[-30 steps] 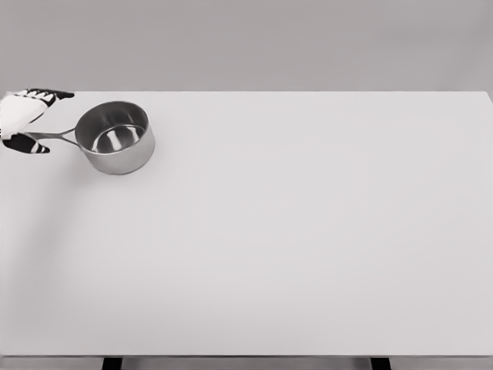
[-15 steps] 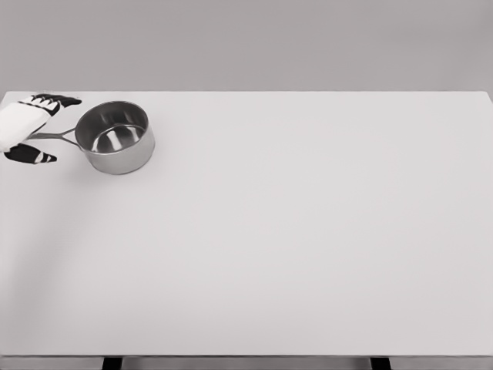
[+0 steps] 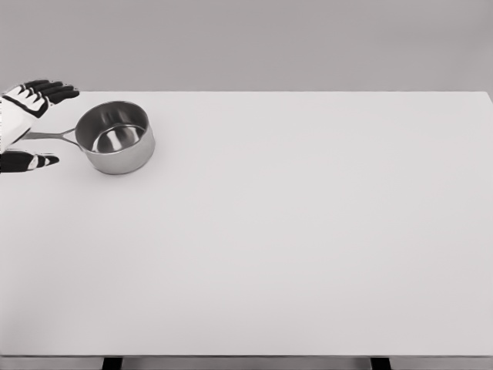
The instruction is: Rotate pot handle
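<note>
At the far left edge, the left hand (image 3: 21,123) shows with its fingers (image 3: 48,91) spread apart above and its thumb (image 3: 29,161) splayed out below, holding nothing. The thin handle (image 3: 52,136) runs between fingers and thumb, and whether the palm touches it cannot be told. Just to the right of the hand, the steel pot (image 3: 116,137) stands upright on the white table (image 3: 308,231), its handle pointing back toward the hand.
</note>
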You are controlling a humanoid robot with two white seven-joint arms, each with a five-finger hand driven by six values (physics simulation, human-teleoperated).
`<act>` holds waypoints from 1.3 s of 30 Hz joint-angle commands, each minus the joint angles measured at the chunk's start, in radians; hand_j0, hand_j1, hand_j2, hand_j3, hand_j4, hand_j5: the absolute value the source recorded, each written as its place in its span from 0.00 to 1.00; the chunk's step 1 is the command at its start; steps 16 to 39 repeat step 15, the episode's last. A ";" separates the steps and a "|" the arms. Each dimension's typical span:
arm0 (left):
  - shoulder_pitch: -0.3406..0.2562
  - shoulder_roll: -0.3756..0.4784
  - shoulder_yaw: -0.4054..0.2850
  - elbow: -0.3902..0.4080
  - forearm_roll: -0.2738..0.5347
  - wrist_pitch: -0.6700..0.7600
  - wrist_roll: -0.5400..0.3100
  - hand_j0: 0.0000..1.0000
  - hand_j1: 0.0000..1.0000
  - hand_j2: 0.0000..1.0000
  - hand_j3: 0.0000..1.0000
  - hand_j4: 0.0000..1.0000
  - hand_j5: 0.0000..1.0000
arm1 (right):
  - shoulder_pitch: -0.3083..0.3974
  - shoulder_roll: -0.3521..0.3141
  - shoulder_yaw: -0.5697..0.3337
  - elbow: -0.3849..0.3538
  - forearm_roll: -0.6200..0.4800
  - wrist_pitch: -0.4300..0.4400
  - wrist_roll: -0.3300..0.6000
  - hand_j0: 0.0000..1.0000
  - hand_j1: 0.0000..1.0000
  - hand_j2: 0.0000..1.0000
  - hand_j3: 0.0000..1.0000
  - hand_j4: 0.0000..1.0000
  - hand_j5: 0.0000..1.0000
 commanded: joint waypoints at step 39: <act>0.120 0.049 -0.145 -0.186 0.019 0.001 -0.008 1.00 1.00 1.00 1.00 1.00 1.00 | 0.000 0.000 0.000 0.000 0.000 0.000 0.000 1.00 1.00 1.00 1.00 1.00 1.00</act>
